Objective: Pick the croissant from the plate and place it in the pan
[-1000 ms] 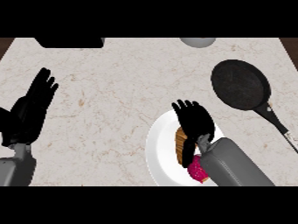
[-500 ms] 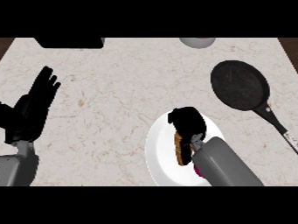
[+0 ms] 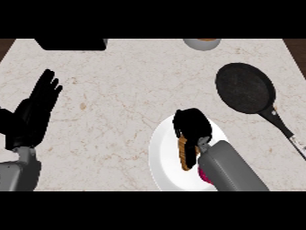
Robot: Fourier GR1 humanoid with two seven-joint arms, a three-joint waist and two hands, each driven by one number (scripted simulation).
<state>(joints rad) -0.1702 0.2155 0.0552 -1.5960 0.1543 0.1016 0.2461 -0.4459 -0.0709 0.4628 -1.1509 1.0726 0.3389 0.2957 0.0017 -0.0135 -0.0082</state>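
Starting closest in: right forearm [image 3: 229,170] laid across the near right part of a white plate [image 3: 163,157], with a pink thing [image 3: 205,176] peeking out from under it, can't tell what. Just beyond, on that same plate, the croissant [image 3: 185,153], brown, lying lengthwise, far end tucked under the right hand [image 3: 194,126]. Fingers curled down over that far end, so closed on the croissant, with the near half sticking out toward the wrist. Can't tell if lifted at all, but definitely over the plate and not in the pan [image 3: 245,87]. Over at the left edge, left hand [image 3: 31,114], open, fingers straight and pointing up, just resting well apart from the plate. Marble counter [image 3: 122,90] between the two. Further out to the right, that pan, black, dark inside showing all the way across, handle running back toward the near right edge. Only bare counter between right hand and pan. Way at the back edge, a black box [image 3: 71,43] on the left and a pale bowl [image 3: 202,42] right of the middle, both cut off, bowl's contents impossible to make out.
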